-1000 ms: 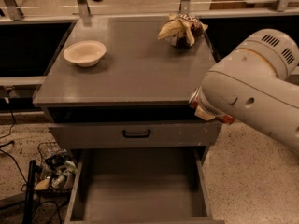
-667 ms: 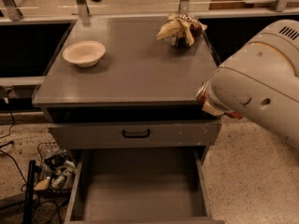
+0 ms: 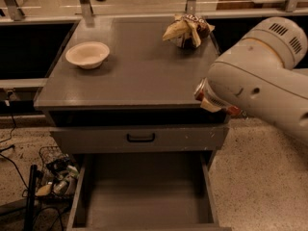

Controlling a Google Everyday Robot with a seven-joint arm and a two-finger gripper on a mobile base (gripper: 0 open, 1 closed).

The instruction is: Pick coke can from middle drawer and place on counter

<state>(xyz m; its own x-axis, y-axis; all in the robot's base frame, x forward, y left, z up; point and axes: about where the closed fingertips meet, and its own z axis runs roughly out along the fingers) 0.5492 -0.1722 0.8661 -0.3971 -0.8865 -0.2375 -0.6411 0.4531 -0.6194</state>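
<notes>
Where the white arm [image 3: 260,76] ends at right centre, a small red metal soda can [image 3: 204,94] is apparently pinched by the gripper [image 3: 212,105].

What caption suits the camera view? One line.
End effector holds small red metal can at front-right corner of grey counter.

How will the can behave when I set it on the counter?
The can, at the gripper by the right front corner of the counter, is tilted, so it may roll if released on its side. Smooth metal probably slips easily. The counter looks flat, so upright it should stand.
</notes>
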